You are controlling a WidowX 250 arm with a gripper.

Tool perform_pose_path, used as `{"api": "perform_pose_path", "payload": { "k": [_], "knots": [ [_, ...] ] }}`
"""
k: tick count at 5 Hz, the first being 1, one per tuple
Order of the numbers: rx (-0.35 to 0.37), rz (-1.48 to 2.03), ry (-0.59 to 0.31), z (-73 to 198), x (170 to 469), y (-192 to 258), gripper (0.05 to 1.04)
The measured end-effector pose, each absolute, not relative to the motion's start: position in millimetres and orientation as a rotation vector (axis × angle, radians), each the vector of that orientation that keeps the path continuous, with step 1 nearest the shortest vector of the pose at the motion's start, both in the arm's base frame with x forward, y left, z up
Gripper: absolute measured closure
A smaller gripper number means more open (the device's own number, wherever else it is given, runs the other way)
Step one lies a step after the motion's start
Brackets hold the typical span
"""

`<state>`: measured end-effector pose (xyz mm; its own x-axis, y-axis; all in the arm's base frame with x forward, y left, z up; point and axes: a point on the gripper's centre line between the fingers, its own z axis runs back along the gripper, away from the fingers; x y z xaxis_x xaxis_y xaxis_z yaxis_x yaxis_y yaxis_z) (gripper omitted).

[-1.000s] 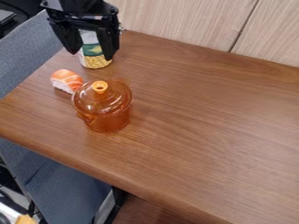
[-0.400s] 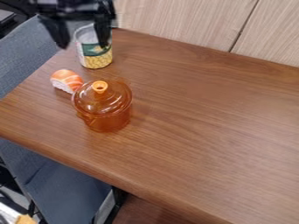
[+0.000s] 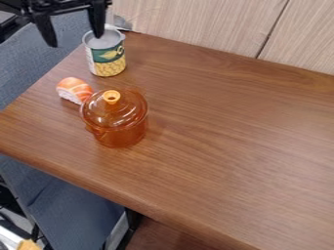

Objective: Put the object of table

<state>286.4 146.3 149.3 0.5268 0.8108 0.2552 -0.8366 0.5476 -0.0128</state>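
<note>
The black gripper (image 3: 75, 41) hangs at the upper left, open, with nothing between its fingers; its right fingertip is just above the rim of a corn can (image 3: 106, 53). That can stands upright near the far left corner of the brown wooden table (image 3: 228, 132). Closer in lies an orange and white sushi piece (image 3: 74, 90). Beside it stands a see-through orange pot (image 3: 118, 124) with its lid on and a small knob on top; the pot partly covers the sushi's right edge.
Behind the table rises a pale wood panel (image 3: 196, 22). Grey-blue fabric seating (image 3: 32, 58) runs along the left side, and more of it shows below the front edge. Something metallic (image 3: 121, 22) stands behind the can.
My gripper has moved farther back and to the left, uncovering the can's top. The can, sushi and pot have stayed where they were.
</note>
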Motion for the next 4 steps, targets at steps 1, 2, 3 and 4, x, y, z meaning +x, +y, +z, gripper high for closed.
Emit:
{"api": "perform_pose_path", "payload": {
  "k": [1,2,3,4],
  "knots": [
    [0.125,1.24,-0.228,133,283,164,0.082],
    [0.15,1.386,-0.197,111,283,173,0.082],
    [0.168,1.431,-0.157,94,286,181,0.082],
    [0.176,1.446,-0.126,78,290,186,0.082]
  ]
}}
